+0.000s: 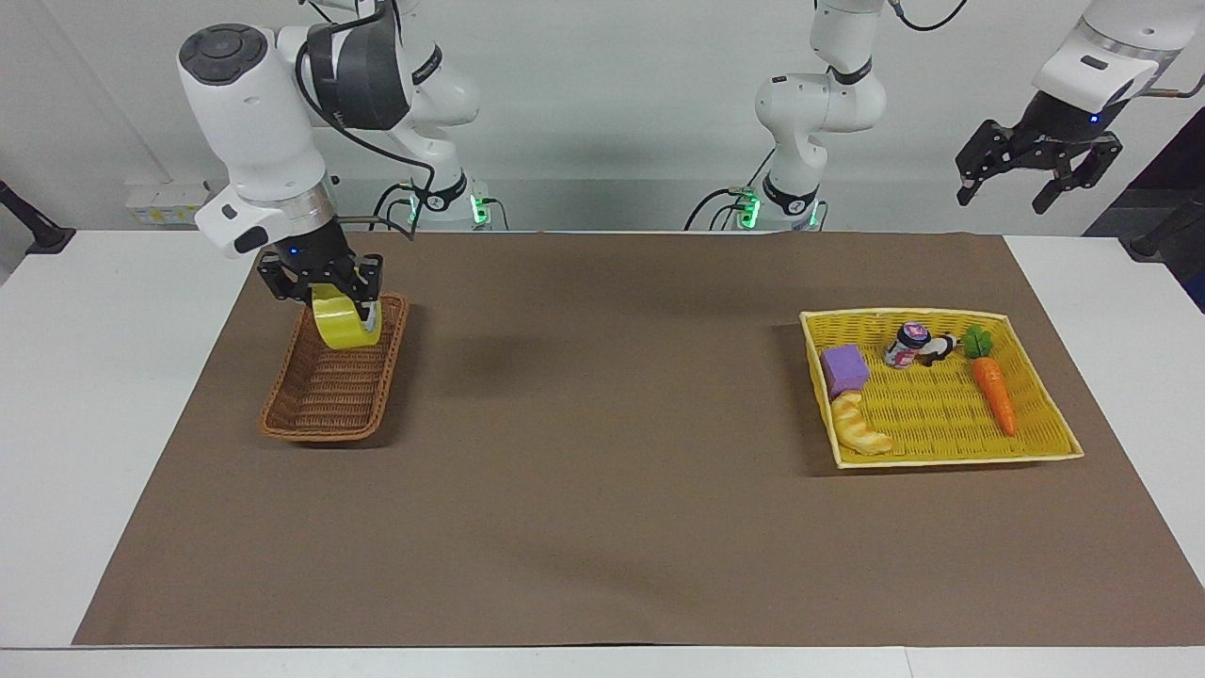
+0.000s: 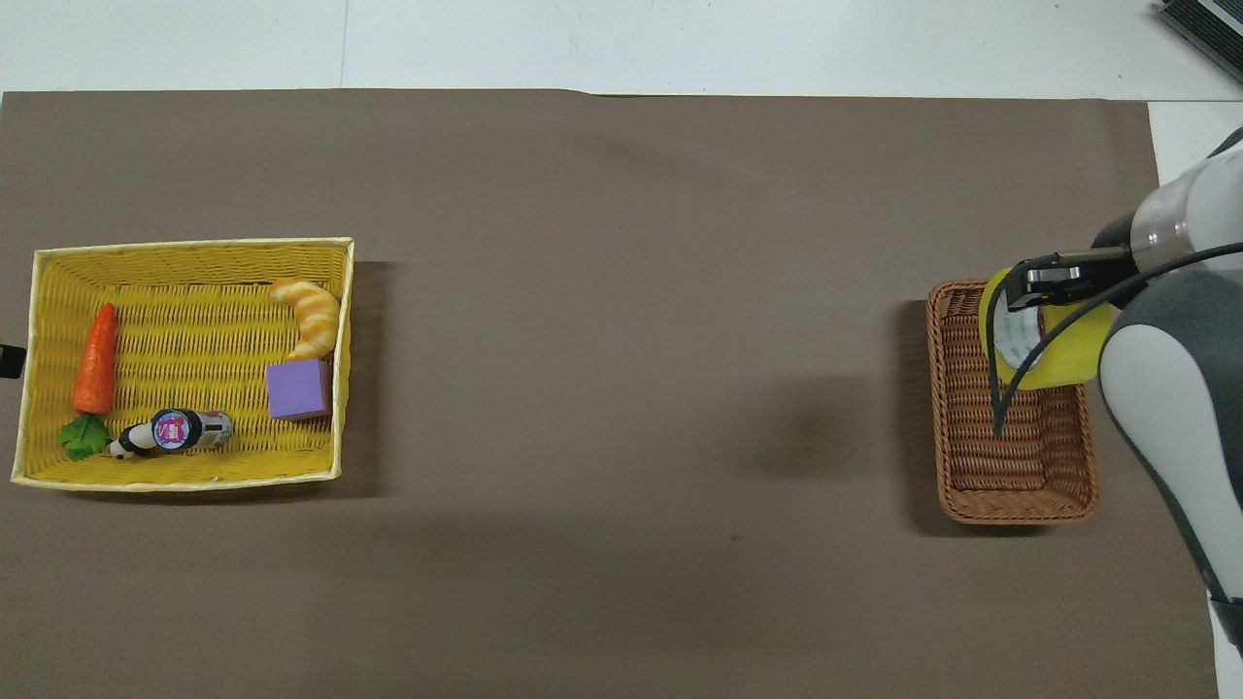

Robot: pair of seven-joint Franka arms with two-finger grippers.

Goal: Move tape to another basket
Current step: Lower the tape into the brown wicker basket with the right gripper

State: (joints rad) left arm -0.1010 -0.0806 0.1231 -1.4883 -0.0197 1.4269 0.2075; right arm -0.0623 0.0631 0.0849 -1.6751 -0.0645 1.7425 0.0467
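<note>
So the tape (image 1: 346, 326) is up in the air right now, upper left of the facing view, hanging over the end of the brown wicker basket (image 1: 325, 400) that's farther from the robots. In the overhead view it's at the right edge, the roll (image 2: 1034, 342) covering the upper part of the basket (image 2: 1015, 456). It's standing on edge with the pale core showing sideways.

The right gripper (image 1: 320, 287) is clamped on the top of the roll, fingers pinching across the wall of the ring. Seems like the right spot to me: a tape roll is probably light and stiff, so it won't squash, though the outer face looks smooth and could slip or swing if the grip is loose. Not fragile, so a short drop into the basket should be fine.

The left gripper (image 1: 1036, 165) waits with fingers apart, upper right of the facing view, above the table edge near the yellow tray (image 1: 1045, 452) holding a carrot (image 1: 993, 386), croissant (image 1: 861, 426) and purple block (image 1: 844, 367).
</note>
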